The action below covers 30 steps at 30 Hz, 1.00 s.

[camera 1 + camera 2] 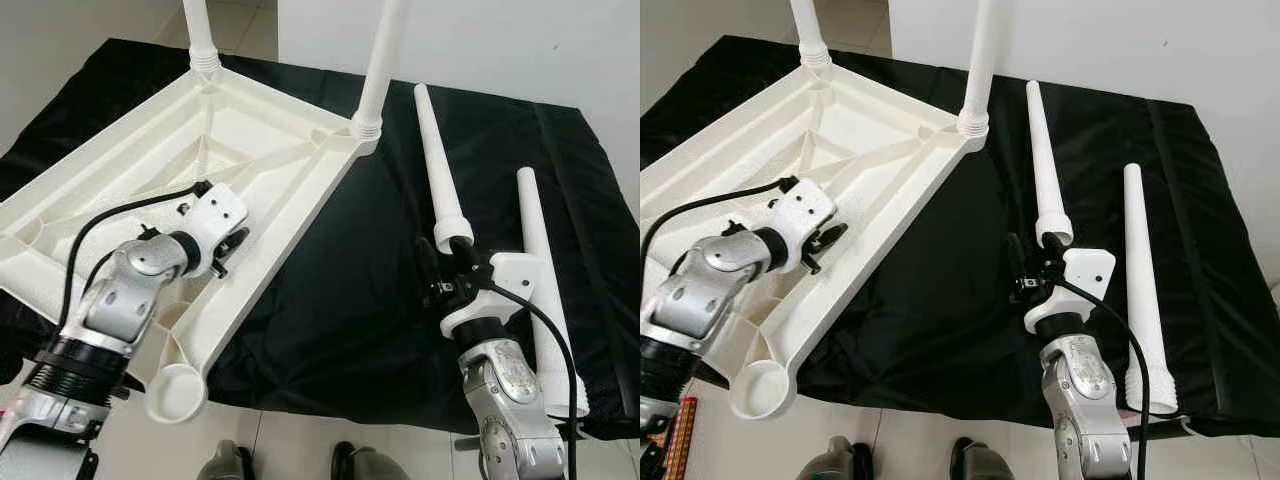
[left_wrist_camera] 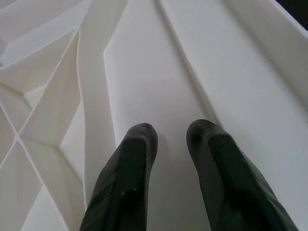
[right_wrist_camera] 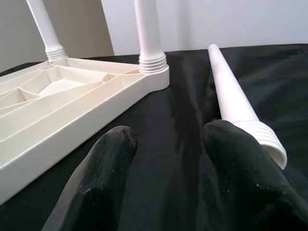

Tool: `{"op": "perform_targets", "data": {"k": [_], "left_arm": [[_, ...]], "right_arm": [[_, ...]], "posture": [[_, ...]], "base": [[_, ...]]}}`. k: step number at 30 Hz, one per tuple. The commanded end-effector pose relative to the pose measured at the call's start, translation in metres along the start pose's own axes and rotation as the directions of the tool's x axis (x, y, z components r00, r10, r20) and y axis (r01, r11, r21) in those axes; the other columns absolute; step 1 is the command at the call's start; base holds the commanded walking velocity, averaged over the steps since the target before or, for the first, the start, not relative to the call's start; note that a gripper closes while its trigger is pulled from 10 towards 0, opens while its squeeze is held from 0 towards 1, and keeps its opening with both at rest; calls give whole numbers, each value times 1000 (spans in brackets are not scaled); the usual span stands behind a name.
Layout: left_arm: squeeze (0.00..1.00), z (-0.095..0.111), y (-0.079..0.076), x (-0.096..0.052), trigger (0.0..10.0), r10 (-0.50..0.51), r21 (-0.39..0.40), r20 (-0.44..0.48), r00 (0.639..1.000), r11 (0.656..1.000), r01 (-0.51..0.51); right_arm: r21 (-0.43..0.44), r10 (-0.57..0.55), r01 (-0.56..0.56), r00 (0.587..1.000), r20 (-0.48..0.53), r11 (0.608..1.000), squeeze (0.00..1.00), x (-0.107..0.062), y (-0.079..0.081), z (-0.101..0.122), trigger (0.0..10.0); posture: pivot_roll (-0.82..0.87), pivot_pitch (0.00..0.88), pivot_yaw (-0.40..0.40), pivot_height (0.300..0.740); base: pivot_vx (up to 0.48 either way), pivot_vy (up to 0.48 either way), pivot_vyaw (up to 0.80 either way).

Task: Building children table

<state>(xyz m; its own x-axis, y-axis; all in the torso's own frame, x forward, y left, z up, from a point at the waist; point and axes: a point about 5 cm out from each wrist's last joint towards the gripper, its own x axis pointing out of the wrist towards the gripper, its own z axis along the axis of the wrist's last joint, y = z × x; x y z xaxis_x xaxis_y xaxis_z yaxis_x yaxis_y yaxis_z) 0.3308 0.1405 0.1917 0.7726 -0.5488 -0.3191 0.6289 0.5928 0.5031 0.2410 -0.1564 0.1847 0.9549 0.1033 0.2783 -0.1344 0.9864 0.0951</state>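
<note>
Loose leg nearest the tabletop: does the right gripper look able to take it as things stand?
Probably yes. The right gripper is open just short of the leg's threaded end on the black cloth, nothing between them.

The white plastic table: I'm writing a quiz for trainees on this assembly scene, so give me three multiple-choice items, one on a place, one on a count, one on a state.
1. Where does the left tool sit?
A. Over the ribbed underside of the upturned white plastic tabletop
B. On the black cloth
C. Around a screwed-in leg

2. How many loose white tapered plastic legs lie on the cloth?
A. None
B. Two
C. Four

3. What state is the right tool in?
A. Shut on a leg
B. Open, holding nothing
C. Shut on the cloth

Key: 1 A, the left wrist view shows its fingers above the white ribs. 2 B, one leg lies by the right tool and a second lies farther to the robot's right; two more stand screwed into the tabletop's corners. 3 B, the right wrist view shows its fingers apart with bare cloth between them.
</note>
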Motion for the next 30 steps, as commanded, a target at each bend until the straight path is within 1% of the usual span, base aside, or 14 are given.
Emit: {"op": "perform_targets", "data": {"k": [1, 3, 5, 6, 9, 11, 12, 16, 20, 22, 24, 25, 26, 30], "left_arm": [[0, 12, -25, 12, 10000, -132, 20, 40, 990, 991, 131], [0, 12, -25, 12, 10000, -132, 20, 40, 990, 991, 131], [0, 20, -31, 17, 10000, -154, 14, 63, 986, 988, 153], [0, 20, -31, 17, 10000, -154, 14, 63, 986, 988, 153], [0, 38, -41, 29, 10000, -174, 3, 120, 977, 985, 175], [0, 38, -41, 29, 10000, -174, 3, 120, 977, 985, 175], [0, 47, -47, 35, 10000, -185, 5, 150, 971, 983, 186], [0, 51, -50, 37, 10000, -184, 2, 162, 970, 983, 186], [0, 52, -45, 37, 10000, -162, -8, 161, 974, 986, 166], [0, 50, -38, 35, 10000, -149, -10, 158, 976, 988, 152], [0, 47, -30, 30, 10000, -137, -32, 158, 978, 989, 144], [0, 47, -30, 30, 10000, -137, -32, 158, 978, 989, 144], [0, 42, -20, 23, 10000, -141, -63, 157, 978, 986, 152], [0, 35, -11, 13, 10000, -152, -73, 152, 977, 984, 165]], "right_arm": [[2, -15, 15, 1000, -18, 1000, 0, -2, -1, -3, 10000], [2, -15, 15, 1000, -18, 1000, 0, -2, -1, -3, 10000], [3, -17, 17, 1000, -18, 1000, 0, -2, -1, -3, 10000], [3, -17, 17, 1000, -18, 1000, 0, -2, -1, -3, 10000], [6, -21, 21, 1000, -14, 1000, 0, -1, 0, -3, 10000], [6, -21, 21, 1000, -14, 1000, 0, -1, 0, -3, 10000], [7, -19, 20, 1000, -13, 1000, 0, -1, 1, -3, 10000], [8, -18, 18, 1000, -12, 1000, 0, -1, 1, -3, 10000], [8, -19, 19, 1000, -12, 1000, 0, -1, 0, -3, 10000], [8, -19, 19, 1000, -12, 1000, 0, -1, 0, -3, 10000], [8, -19, 19, 1000, -11, 1000, 0, 0, 1, -3, 10000], [8, -19, 19, 1000, -11, 1000, 0, 0, 1, -3, 10000], [9, -19, 19, 1000, -11, 1000, 0, -1, 1, -3, 10000], [11, -20, 20, 1000, -11, 1000, 0, -1, 1, -3, 10000]], "posture": [[4, 193, -32, 740], [4, 193, -32, 740], [4, 193, -29, 740], [4, 193, -29, 740], [0, 192, -23, 740], [0, 192, -23, 740], [-2, 192, -24, 740], [-4, 192, -24, 740], [-2, 192, -23, 740], [-1, 191, -23, 740], [1, 192, -21, 740], [1, 192, -21, 740], [1, 192, -21, 740], [1, 192, -21, 740]], "base": [[0, 0, 0], [0, 0, 0], [0, 0, 0], [0, 0, 0], [0, 0, 0], [0, 0, 0], [0, 0, 0], [0, 0, 0], [0, 0, 0], [0, 0, 0], [0, 0, 0], [0, 0, 0], [0, 0, 0], [0, 0, 0]]}}
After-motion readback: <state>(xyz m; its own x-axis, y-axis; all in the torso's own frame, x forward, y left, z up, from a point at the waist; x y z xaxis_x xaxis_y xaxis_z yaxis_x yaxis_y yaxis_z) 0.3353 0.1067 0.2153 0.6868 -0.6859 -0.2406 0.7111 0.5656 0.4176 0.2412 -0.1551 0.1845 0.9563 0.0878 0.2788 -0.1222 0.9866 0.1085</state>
